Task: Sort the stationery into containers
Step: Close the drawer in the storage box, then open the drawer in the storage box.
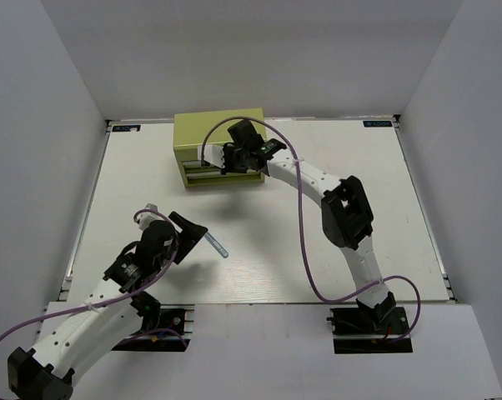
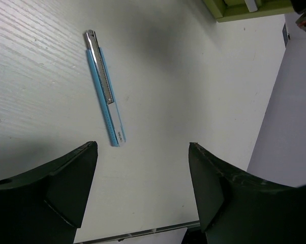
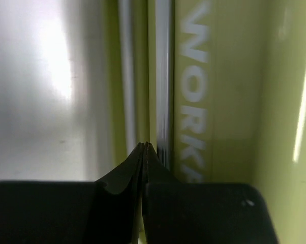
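Note:
The olive-green cabinet (image 1: 218, 133) stands at the far middle of the table, and a lower drawer (image 1: 208, 173) sticks out a little. My right gripper (image 1: 231, 158) is shut, its tips against the drawer front with white lettering (image 3: 193, 76); nothing shows between the fingers (image 3: 135, 162). A light blue utility knife with a metal blade channel lies flat on the table, also seen from above (image 1: 216, 244). My left gripper (image 2: 143, 152) is open and empty, hovering just short of the knife. Any other stationery is out of view.
White walls close in the table on three sides. The table's near edge rail (image 2: 143, 233) runs just below the left gripper. A corner of the cabinet (image 2: 244, 7) shows far off in the left wrist view.

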Controlling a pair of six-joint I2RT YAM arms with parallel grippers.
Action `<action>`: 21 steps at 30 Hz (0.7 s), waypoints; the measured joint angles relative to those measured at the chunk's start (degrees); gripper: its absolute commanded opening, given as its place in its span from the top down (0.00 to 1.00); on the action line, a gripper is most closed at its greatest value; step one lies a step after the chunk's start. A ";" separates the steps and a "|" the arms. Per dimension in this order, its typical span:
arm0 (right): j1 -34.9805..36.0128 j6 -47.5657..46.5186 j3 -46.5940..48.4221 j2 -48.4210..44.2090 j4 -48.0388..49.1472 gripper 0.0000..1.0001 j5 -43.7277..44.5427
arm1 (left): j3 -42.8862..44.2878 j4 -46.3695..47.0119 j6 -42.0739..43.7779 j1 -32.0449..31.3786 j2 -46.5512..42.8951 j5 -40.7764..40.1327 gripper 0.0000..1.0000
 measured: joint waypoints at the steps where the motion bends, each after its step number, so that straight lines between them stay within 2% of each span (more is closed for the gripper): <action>1: -0.02 0.42 0.31 0.44 0.85 1.00 1.22 | -0.17 0.55 -0.07 0.00 0.00 0.15 0.18; 8: 0.76 2.86 0.57 0.81 1.79 1.00 5.64 | -1.51 6.25 -0.44 0.00 0.33 1.40 0.18; 11: 0.39 1.88 0.74 0.48 0.20 1.00 2.49 | -3.41 10.84 -0.68 0.00 0.90 1.75 0.24; 12: 0.00 1.33 -0.07 -0.24 -0.44 0.97 -0.02 | -4.07 12.63 -0.92 0.00 1.25 1.73 0.27; 13: -0.44 0.98 -1.95 -1.66 -1.01 0.88 -2.69 | -5.05 15.45 -1.22 0.00 1.77 1.64 0.38; 14: -0.74 1.05 -4.63 -3.67 -1.09 0.73 -4.63 | -6.03 18.29 -2.03 0.00 2.58 1.46 0.44; 15: -1.09 1.20 -9.22 -7.02 -0.59 0.55 -6.54 | -6.86 20.79 -2.82 0.00 3.50 1.11 0.50; 16: -1.44 1.81 -13.79 -10.64 -0.76 0.27 -8.41 | -7.91 24.33 -3.63 0.00 4.98 0.66 0.64; 18: -2.10 3.67 -21.70 -18.25 0.66 0.11 -11.30 | -9.86 31.61 -5.53 0.00 8.48 -0.46 0.79; 21: -2.97 6.80 -26.64 -26.93 2.36 0.10 -14.99 | -11.43 43.87 -7.23 0.17 18.10 -2.40 0.81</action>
